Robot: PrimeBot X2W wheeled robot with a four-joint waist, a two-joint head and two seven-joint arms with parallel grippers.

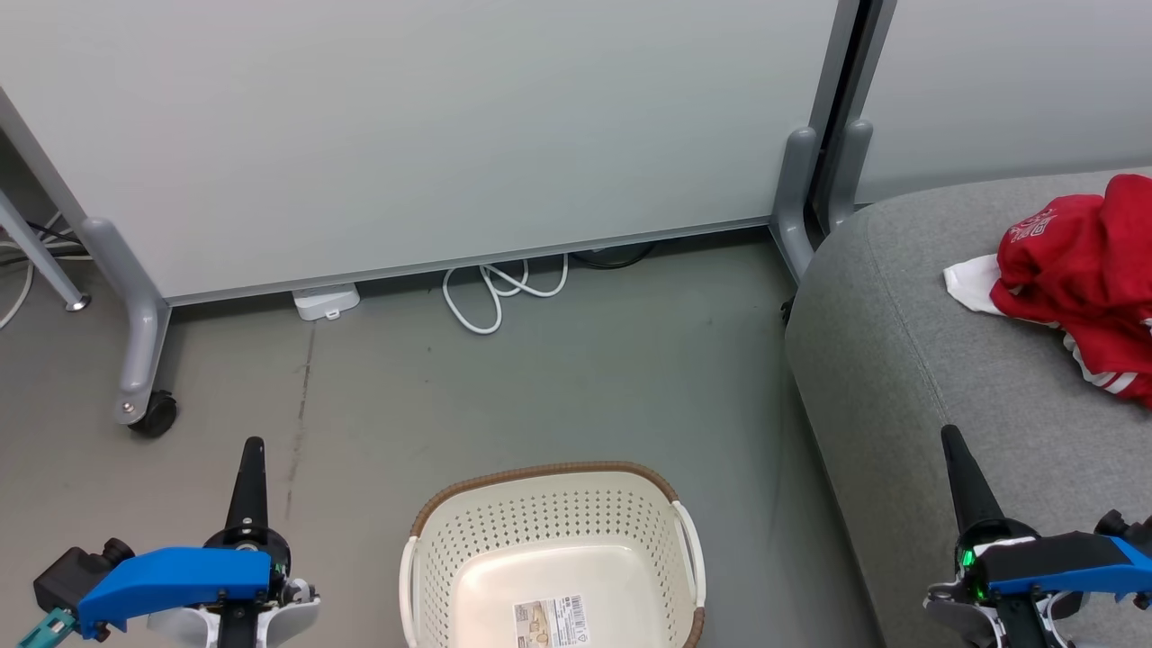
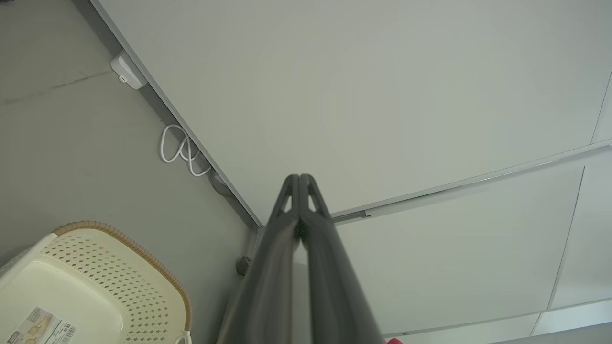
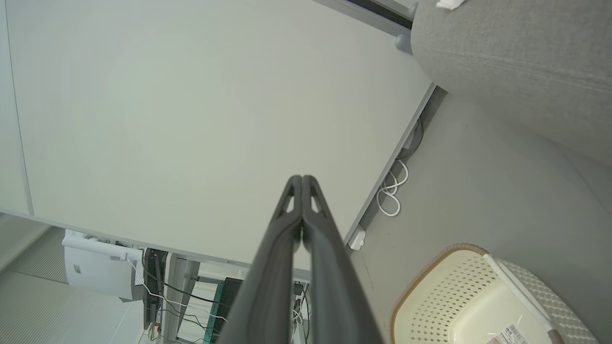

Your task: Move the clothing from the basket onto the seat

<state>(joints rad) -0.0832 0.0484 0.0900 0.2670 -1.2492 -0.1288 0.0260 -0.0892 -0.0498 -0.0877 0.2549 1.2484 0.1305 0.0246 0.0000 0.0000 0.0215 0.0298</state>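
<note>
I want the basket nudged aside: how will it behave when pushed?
The basket looks empty and is perforated plastic, so probably light; it should slide on the smooth floor. Its broad flat bottom makes tipping unlikely. Thin walls may flex slightly.

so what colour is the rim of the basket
Brown, a woven-look band on the cream basket; clearest in the head view.

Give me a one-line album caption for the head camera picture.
Red clothing heaped on the grey seat, basket empty on the floor, left claw and right claw both shut.
</note>
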